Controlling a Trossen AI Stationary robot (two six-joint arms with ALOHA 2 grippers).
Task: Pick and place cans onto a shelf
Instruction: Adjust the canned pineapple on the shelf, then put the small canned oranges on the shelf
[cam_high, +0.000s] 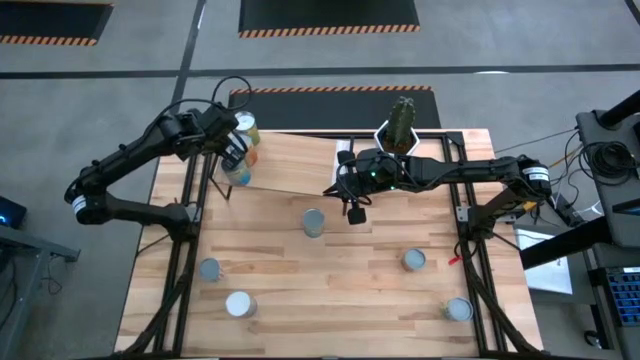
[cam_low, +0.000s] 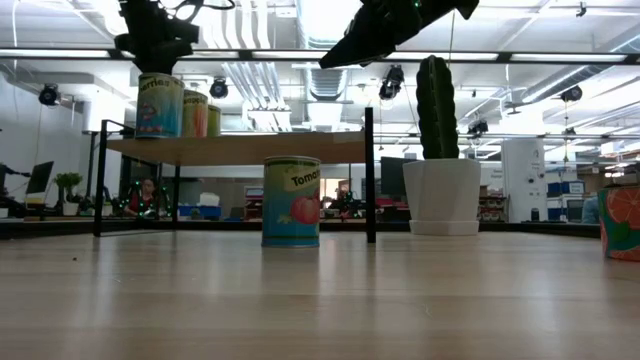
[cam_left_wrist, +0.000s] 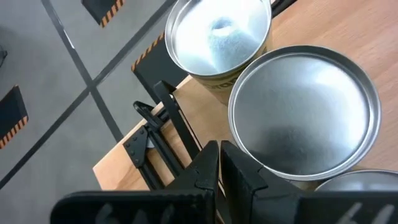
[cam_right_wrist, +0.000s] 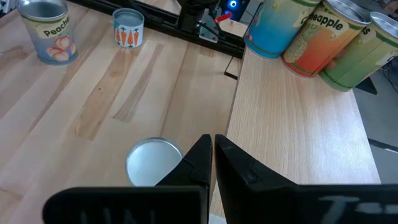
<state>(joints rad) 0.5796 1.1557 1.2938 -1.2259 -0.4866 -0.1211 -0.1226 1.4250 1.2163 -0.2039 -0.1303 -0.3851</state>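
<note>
My left end effector (cam_high: 236, 152) hangs closed and empty over the three cans (cam_high: 243, 140) crowded at the shelf (cam_high: 290, 165) corner, leaving room, while my right end effector (cam_high: 355, 212), also closed, hovers near the table's (cam_high: 300, 290) next can (cam_high: 314, 222).

"Peache" on a can (cam_right_wrist: 48, 31) on the table, "eapple" on an orange can (cam_right_wrist: 323, 37) on the shelf (cam_right_wrist: 298, 130), "Toma" on a blue can (cam_low: 291, 201)

Cactus (cam_high: 402, 118) seen in white hexagonal pot (cam_low: 441, 196), set upright at far edge of wood-plank tabletop (cam_high: 340, 290). Black floor mats with orange-black hazard stripes (cam_high: 330, 17) laid on grey floor beyond table. Person (cam_low: 145, 196) seated far back in room, blurred.
</note>
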